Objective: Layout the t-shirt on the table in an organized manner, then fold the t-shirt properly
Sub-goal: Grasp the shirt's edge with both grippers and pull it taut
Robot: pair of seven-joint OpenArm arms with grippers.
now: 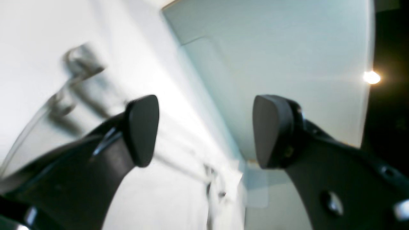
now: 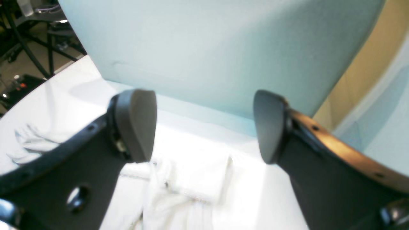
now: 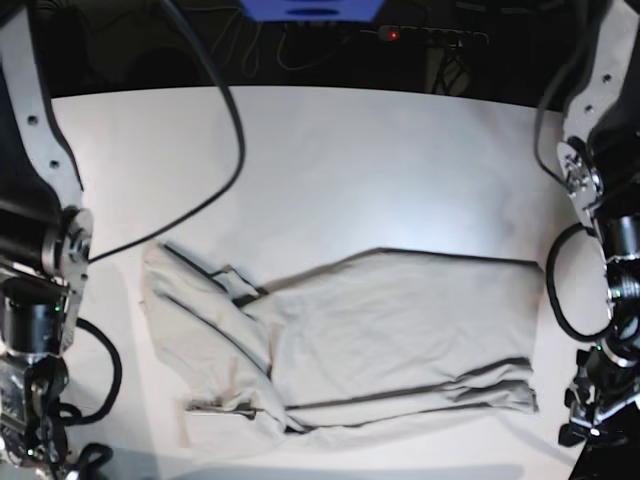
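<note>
The t-shirt lies spread across the front half of the white table, with a sleeve and folds bunched at its left end. My left gripper is open and empty above the table's white surface; a blurred bit of pale cloth shows below it. My right gripper is open and empty, above wrinkled shirt fabric on the table. In the base view both arms stand at the side edges and their fingers do not show clearly.
A pale grey-blue panel fills the back of both wrist views. A black cable crosses the table's left part. Dark stands and gear are beyond the table edge. A blue object sits at the far edge.
</note>
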